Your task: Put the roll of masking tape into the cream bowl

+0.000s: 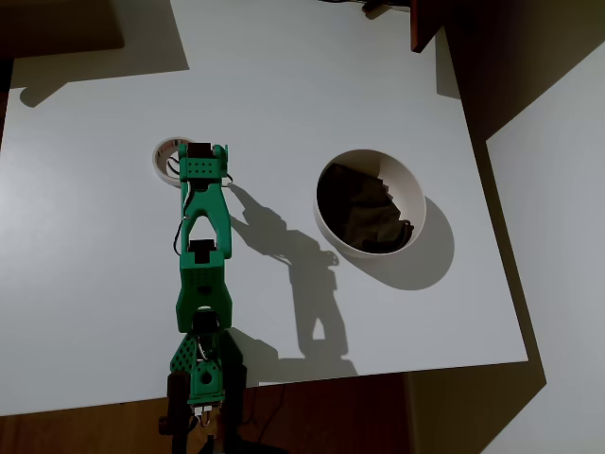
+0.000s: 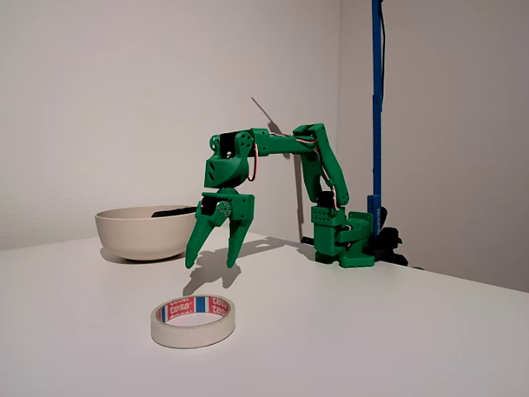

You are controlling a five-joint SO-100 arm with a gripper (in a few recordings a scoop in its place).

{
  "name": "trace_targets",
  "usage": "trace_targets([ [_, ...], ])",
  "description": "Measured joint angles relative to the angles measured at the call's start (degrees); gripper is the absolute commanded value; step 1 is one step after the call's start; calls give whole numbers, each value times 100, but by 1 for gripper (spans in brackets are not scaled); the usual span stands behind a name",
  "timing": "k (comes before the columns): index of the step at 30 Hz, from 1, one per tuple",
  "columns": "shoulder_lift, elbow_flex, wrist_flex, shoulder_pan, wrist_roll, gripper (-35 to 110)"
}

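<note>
Green gripper (image 2: 212,263) hangs with fingers spread wide, holding nothing, above the roll of masking tape (image 2: 193,321); the cream bowl (image 2: 147,231) stands well apart from the tape.

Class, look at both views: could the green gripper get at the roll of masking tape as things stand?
Probably yes: the gripper hangs open above the roll of masking tape, and nothing lies between them on the table.

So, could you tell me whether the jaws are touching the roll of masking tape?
Apart: in the fixed view the gripper hangs open above the table, behind the tape roll.
</note>
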State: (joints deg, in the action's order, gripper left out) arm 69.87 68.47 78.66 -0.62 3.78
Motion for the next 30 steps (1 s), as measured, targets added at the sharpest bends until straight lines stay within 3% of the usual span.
trace_targets([
  [20, -1362, -1477, 589, 817, 193, 32],
  [30, -1934, -1881, 562, 686, 141, 30],
])
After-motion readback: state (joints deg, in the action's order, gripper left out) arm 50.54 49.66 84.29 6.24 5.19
